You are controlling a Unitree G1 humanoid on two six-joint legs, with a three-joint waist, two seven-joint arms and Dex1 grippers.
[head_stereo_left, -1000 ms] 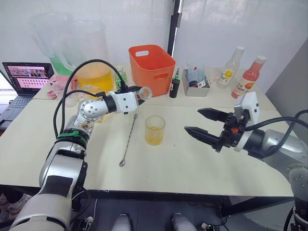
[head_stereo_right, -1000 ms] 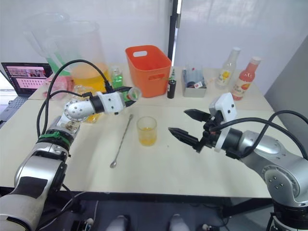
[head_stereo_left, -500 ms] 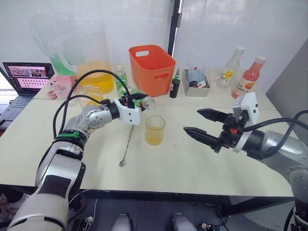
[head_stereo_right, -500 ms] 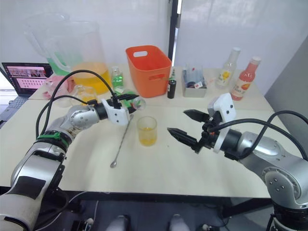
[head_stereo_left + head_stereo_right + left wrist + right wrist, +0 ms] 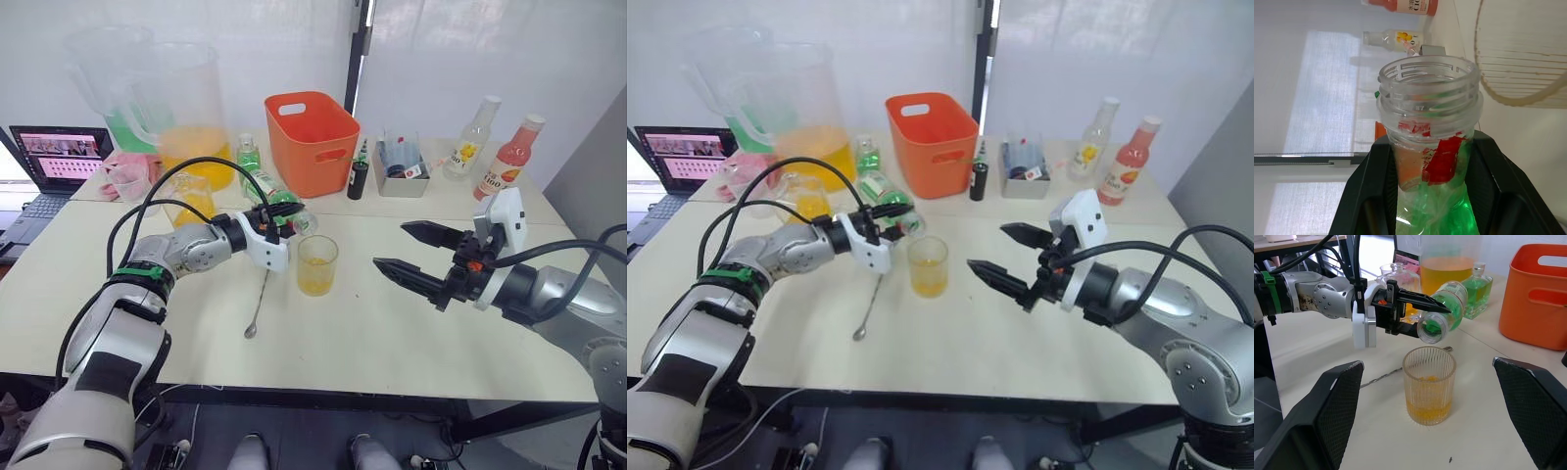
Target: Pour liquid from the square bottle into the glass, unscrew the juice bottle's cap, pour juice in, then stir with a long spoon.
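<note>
**Q:** What is the condition of the left pincer [image 5: 284, 217]?

**A:** It is clamped on the neck of an uncapped juice bottle [image 5: 1444, 309] with green contents. The bottle is tipped toward horizontal, its open mouth just beside and slightly above the rim of the ribbed glass [image 5: 316, 264]. The left wrist view shows both black fingers [image 5: 1365, 196] pressed against the bottle's neck below the thread.

**Q:** And the right pincer [image 5: 419, 258]?

**A:** Its two fingers are spread wide with nothing between them. It hovers above the tabletop [image 5: 392, 333], to the right of the glass and apart from it.

**Q:** Where is the glass, and what does it contain?

**A:** It stands upright near the middle of the tabletop, with a shallow layer of orange-yellow liquid at the bottom.

**Q:** Where is the long spoon [image 5: 260, 305]?

**A:** Flat on the tabletop to the left of the glass, bowl end toward the near edge, its handle running under the left pincer.

**Q:** What other items are present?

**A:** An orange basket [image 5: 311, 141] stands behind the glass. A square bottle [image 5: 248, 157] of green liquid stands just left of it, beside a large pitcher [image 5: 188, 117] of orange liquid. Two more bottles [image 5: 490, 152] stand at the far right, and a laptop [image 5: 49, 166] sits at the far left.
</note>
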